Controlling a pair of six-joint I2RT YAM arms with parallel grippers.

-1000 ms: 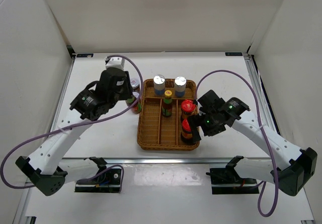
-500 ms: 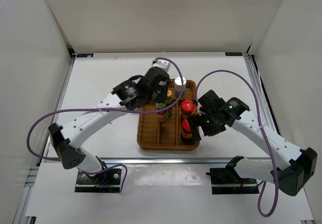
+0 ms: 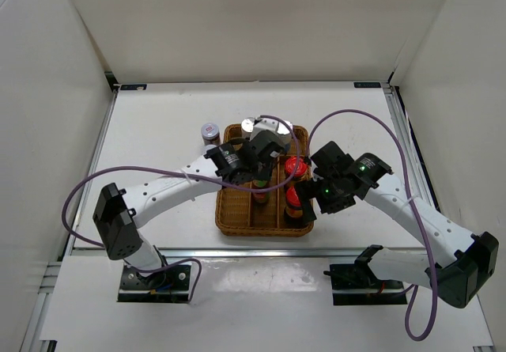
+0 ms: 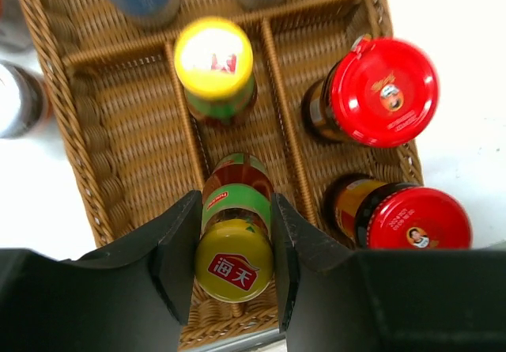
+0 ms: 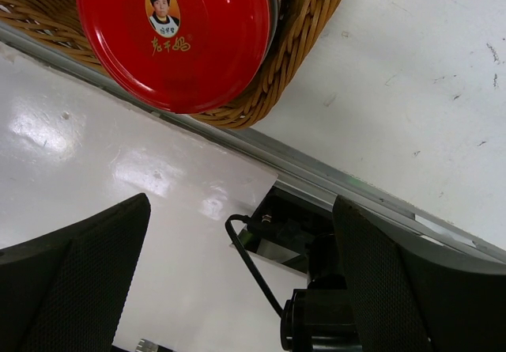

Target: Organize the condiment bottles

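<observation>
My left gripper is shut on a slim yellow-capped bottle over the near end of the middle compartment of the wicker tray. A second yellow-capped bottle stands further along that compartment. Two red-capped dark bottles fill the right compartment. Two silver-capped bottles with blue labels stand in the back section. A purple-lidded jar sits on the table left of the tray. My right gripper is open and empty beside the near red cap.
The tray's near right corner lies close to the metal strip at the table's front edge. Cables loop over both arms. White walls enclose the table on three sides.
The left arm has swung from the table left of the tray to above its middle compartment, carrying the yellow-capped bottle. The purple-lidded jar is now uncovered. The right arm has not moved.
</observation>
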